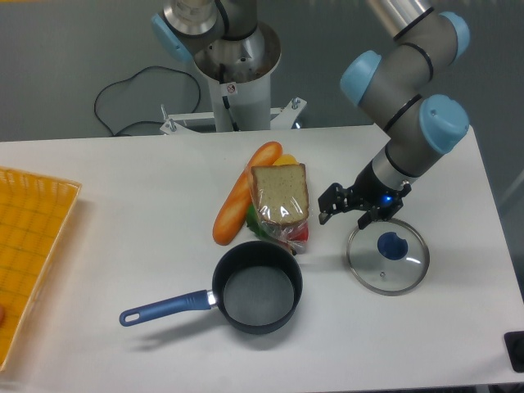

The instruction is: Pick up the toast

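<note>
A: Where is the toast (280, 195)?

B: On the worktop (123, 213), propped on wrapped food beside the orange loaf (245, 193). My pincer (354, 208) hangs apart, empty, just right of it.

A: Risk?

B: I judge slippery plastic, or clipping the glass lid (387, 259).

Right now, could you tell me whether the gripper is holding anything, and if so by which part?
Nothing is held. The gripper hangs open beside the toast, apart from it, and the toast lies on the pile.
</note>
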